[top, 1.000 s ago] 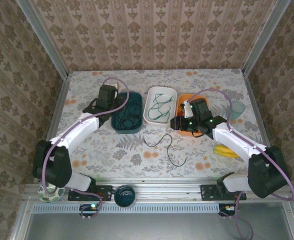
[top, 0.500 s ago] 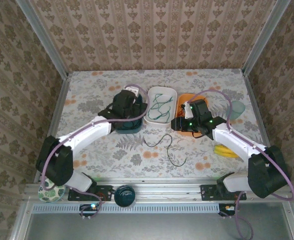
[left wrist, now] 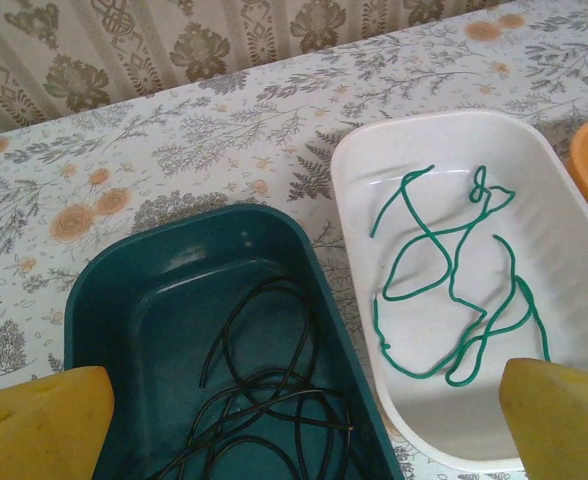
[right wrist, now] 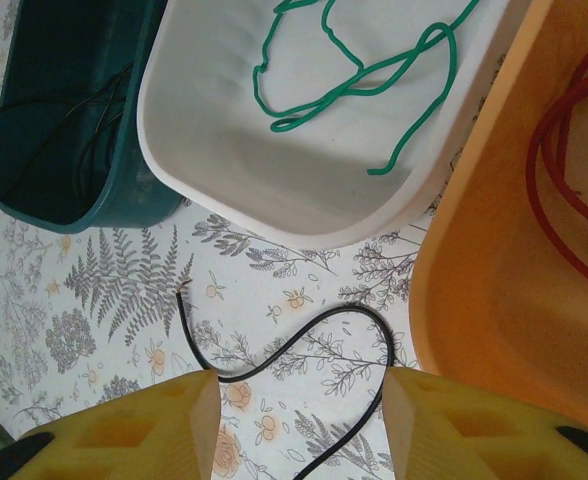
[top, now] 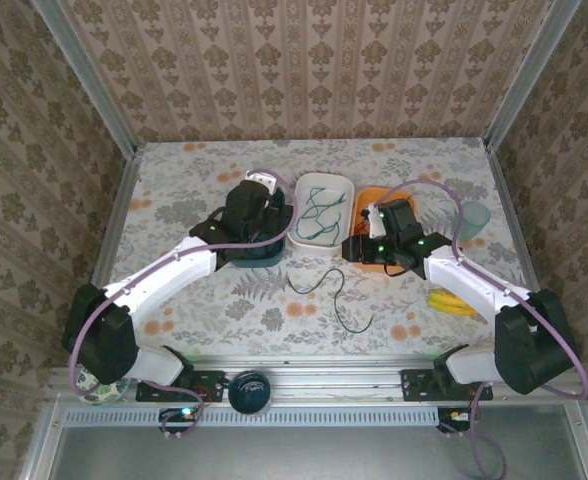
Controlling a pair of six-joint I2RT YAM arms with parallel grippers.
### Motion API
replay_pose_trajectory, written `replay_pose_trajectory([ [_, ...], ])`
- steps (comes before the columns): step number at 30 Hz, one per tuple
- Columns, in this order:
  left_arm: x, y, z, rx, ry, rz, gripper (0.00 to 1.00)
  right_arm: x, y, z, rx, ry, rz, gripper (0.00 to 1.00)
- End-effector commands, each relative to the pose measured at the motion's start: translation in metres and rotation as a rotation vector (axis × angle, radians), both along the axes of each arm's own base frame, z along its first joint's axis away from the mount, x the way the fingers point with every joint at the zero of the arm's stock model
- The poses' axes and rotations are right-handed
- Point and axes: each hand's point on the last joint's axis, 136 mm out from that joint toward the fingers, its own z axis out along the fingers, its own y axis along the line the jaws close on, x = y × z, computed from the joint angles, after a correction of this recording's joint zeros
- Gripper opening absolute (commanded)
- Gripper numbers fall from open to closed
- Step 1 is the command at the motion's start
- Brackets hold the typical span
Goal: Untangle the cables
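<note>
Black cable lies loose mid-tabletop, before teal tray, white tray with green cable, orange tray with red cable. Right claw above it, parted, seemingly empty; left claw wide open over the teal tray.

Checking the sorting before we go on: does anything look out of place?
One black cable lies loose on the table in front of the white tray. The other black cables sit in the teal tray, the green cable in the white one, the red cable in the orange tray.
</note>
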Motion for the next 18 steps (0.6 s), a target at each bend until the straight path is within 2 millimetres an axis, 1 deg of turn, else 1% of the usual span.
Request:
replay_pose_trajectory([
  [1, -0.008, -0.006, -0.002, -0.039, 0.039, -0.052, 1.0, -0.016, 0.016, 0.0, -0.014, 0.016, 0.111, 0.48],
  [3, -0.017, -0.014, -0.009, -0.036, 0.055, -0.093, 1.0, -0.036, 0.026, -0.006, -0.051, 0.039, 0.197, 0.48],
  [5, -0.023, -0.011, -0.02, -0.031, 0.072, -0.068, 1.0, -0.057, 0.033, -0.016, -0.114, 0.066, 0.27, 0.48],
  [6, -0.024, -0.007, -0.025, -0.034, 0.083, -0.039, 1.0, -0.065, 0.034, -0.021, -0.145, 0.082, 0.296, 0.48],
  [10, -0.026, 0.024, -0.045, -0.061, 0.111, 0.153, 1.0, -0.094, 0.029, -0.045, -0.26, 0.168, 0.358, 0.48],
  [13, -0.028, 0.04, -0.058, -0.077, 0.12, 0.251, 1.0, -0.103, 0.027, -0.064, -0.306, 0.238, 0.377, 0.48],
  [16, -0.03, 0.044, -0.063, -0.085, 0.123, 0.275, 1.0, -0.103, 0.026, -0.079, -0.345, 0.283, 0.373, 0.48],
  [18, -0.029, 0.045, -0.063, -0.081, 0.122, 0.277, 1.0, -0.101, 0.028, -0.087, -0.349, 0.301, 0.367, 0.45],
])
